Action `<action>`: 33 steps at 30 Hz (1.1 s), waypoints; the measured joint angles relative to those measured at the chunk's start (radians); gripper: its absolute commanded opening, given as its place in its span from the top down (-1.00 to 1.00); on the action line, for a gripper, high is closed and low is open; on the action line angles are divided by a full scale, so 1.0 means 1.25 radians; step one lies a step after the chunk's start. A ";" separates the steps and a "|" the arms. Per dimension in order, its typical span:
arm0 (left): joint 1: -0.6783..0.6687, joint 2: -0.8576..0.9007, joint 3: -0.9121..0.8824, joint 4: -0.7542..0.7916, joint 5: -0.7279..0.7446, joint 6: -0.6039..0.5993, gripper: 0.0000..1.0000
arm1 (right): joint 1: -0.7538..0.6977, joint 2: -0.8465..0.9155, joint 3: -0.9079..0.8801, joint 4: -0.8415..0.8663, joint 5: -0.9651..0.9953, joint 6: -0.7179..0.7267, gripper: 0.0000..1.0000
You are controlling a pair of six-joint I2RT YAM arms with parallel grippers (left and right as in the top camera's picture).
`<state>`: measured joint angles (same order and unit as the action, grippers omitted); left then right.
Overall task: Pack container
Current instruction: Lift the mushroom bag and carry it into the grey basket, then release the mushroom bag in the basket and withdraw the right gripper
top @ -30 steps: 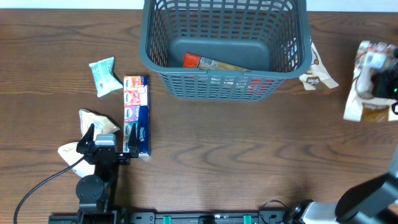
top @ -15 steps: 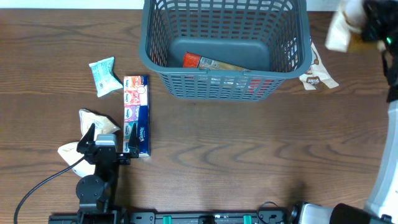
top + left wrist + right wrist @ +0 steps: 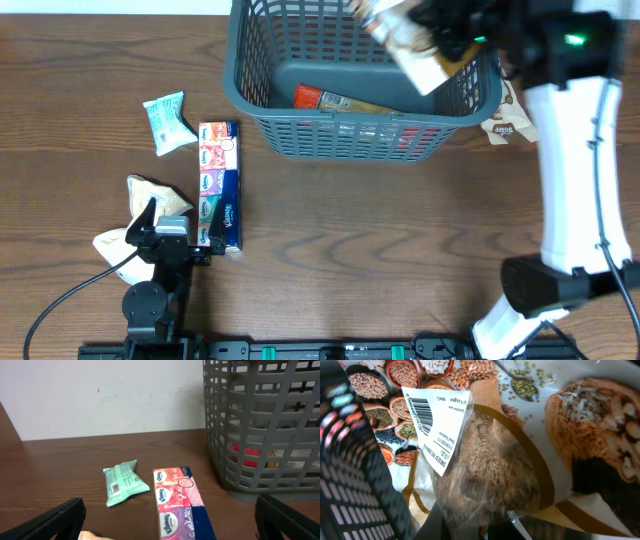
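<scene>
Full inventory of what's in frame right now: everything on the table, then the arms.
basket: 1, dark grey, far centre of the table
flat packet: at least 1, red and orange, on the basket's base
dried-mushroom bag: 1, cream and brown, over the basket's right side, held
tissue pack: 1, blue and pink, left of the basket
small packet: 1, mint green, left of the tissue pack
crumpled packet: 1, cream, by the left claw
printed packet: 1, white and brown, right of the basket, partly hidden
table: 1, brown wood
left claw: 1, black, open, empty, near left
right claw: 1, black, shut on the dried-mushroom bag
</scene>
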<state>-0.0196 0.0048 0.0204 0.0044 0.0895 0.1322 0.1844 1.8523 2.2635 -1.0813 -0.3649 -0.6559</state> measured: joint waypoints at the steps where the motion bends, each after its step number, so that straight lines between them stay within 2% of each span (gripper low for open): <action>1: 0.000 0.000 0.000 0.000 0.001 0.000 -0.98 | 0.015 0.014 0.000 -0.002 0.005 -0.017 0.99; 11: 0.000 0.000 0.000 0.000 0.001 0.000 -0.97 | 0.099 0.124 0.009 -0.007 0.057 -0.089 0.98; 22: 0.000 0.000 0.000 0.000 0.004 0.000 -0.97 | 0.105 0.273 0.011 -0.124 0.078 -0.096 0.99; 24: 0.000 0.000 0.000 0.000 0.006 0.000 -0.97 | 0.105 0.284 0.011 -0.131 0.081 -0.096 0.83; 26: 0.000 0.000 0.000 0.000 0.006 0.000 -0.97 | 0.105 0.286 0.011 -0.131 0.085 -0.098 0.41; 27: 0.000 0.000 0.000 0.000 0.006 0.000 -0.97 | 0.105 0.286 0.011 -0.131 0.086 -0.096 0.27; 33: 0.000 0.000 0.000 0.000 0.007 0.000 -0.97 | 0.105 0.286 0.012 -0.132 0.088 -0.092 0.05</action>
<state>-0.0196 0.0048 0.0204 0.0044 0.0978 0.1322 0.3153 2.2093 2.2787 -1.2457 -0.2554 -0.7715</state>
